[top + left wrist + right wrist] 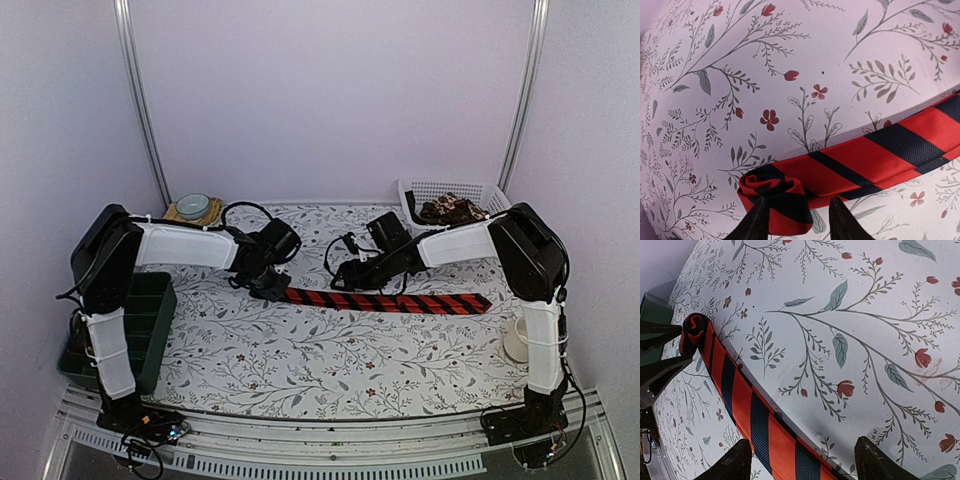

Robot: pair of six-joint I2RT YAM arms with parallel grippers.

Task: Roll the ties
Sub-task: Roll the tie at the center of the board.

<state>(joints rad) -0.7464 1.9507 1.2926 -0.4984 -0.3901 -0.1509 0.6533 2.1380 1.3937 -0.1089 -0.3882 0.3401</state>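
A red tie with black diagonal stripes lies flat across the middle of the floral table. Its left end is wound into a small coil. My left gripper is at that coil, open: the left finger overlaps the coil's front, and the right finger stands apart from it. My right gripper hovers open over the tie's middle stretch, the strip passing close to its left finger. The coil also shows in the right wrist view, between the left gripper's fingers.
A white basket at the back right holds brown-patterned ties. A small bowl sits on a mat at the back left. A dark green bin stands by the left arm. A white round object lies by the right arm.
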